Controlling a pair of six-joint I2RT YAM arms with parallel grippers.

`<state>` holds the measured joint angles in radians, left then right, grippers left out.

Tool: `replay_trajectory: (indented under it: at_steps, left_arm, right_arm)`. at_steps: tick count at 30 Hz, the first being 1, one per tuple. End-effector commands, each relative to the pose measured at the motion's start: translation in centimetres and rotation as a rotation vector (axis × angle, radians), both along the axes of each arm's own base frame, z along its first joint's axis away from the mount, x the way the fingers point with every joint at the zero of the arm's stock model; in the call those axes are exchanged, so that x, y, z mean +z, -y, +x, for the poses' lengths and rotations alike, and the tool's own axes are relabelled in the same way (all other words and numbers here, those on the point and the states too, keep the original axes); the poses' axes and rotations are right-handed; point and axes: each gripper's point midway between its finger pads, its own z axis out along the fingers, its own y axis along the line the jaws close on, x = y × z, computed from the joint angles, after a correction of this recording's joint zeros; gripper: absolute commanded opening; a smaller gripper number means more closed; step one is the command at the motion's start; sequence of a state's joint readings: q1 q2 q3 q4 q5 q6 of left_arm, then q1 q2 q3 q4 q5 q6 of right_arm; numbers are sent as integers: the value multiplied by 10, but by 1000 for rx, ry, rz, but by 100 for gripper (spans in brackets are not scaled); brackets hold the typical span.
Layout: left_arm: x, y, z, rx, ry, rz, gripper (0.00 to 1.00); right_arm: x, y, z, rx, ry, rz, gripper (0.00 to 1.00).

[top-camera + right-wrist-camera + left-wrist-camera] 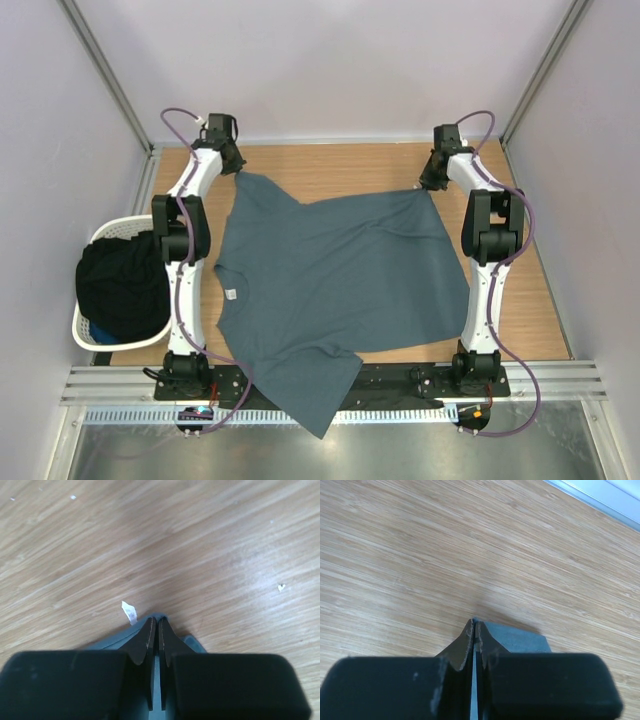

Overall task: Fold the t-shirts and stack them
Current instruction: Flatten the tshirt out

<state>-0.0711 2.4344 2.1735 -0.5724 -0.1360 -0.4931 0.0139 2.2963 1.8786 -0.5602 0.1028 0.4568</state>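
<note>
A slate blue-grey t-shirt [330, 280] lies spread on the wooden table, neck to the left, with a small white neck label [231, 294]. One sleeve hangs over the near edge onto the black base rail. My left gripper [238, 168] is at the far left of the table, shut on the shirt's far-left corner; its jaws pinch the cloth [520, 637] at the tip [475, 624]. My right gripper [428, 186] is at the far right, shut on the shirt's far-right corner [107, 641], with its tip [155, 621] next to a white tag [129, 612].
A white plastic laundry basket [80, 335] stands off the table's left edge and holds dark clothes [120, 285]. Bare wood [530, 300] shows to the right of the shirt and along the far edge. Metal frame posts stand at the far corners.
</note>
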Motion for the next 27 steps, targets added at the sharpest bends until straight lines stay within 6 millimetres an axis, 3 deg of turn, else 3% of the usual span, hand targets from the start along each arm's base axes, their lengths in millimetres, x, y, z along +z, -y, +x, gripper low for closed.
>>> replay_trajectory:
  at_steps: [1, 9, 11, 15, 18, 20, 21, 22, 24, 27]
  left_arm:
    - [49, -10, 8, 24, 110, 16, 0]
    - [46, -19, -1, 43, 92, 35, 0]
    - [45, -21, -2, 50, 92, 35, 0]
    - [45, -27, 0, 71, 97, 28, 0]
    - [48, -26, 2, 69, 107, 23, 0]
    - [51, -25, 6, 55, 121, 16, 0]
    - [50, -22, 7, 39, 122, 3, 0]
    - [47, -20, 9, 32, 118, -2, 0]
    - [49, -18, 12, 22, 127, -12, 0]
    - [46, -15, 14, 11, 125, -23, 0]
  right_arm:
    - [75, 5, 30, 32, 197, -61, 7]
    - [86, -5, 36, 142, 268, -62, 7]
    - [98, -3, 41, 139, 312, -72, 8]
    - [94, 7, 47, 121, 300, -113, 11]
    - [81, 7, 50, 129, 266, -114, 19]
    - [70, 6, 52, 140, 231, -108, 37]
    - [67, 21, 52, 114, 217, -109, 44]
    - [65, 21, 52, 116, 206, -110, 53]
    - [68, 21, 51, 126, 199, -104, 63]
    - [82, 9, 50, 165, 219, -52, 63]
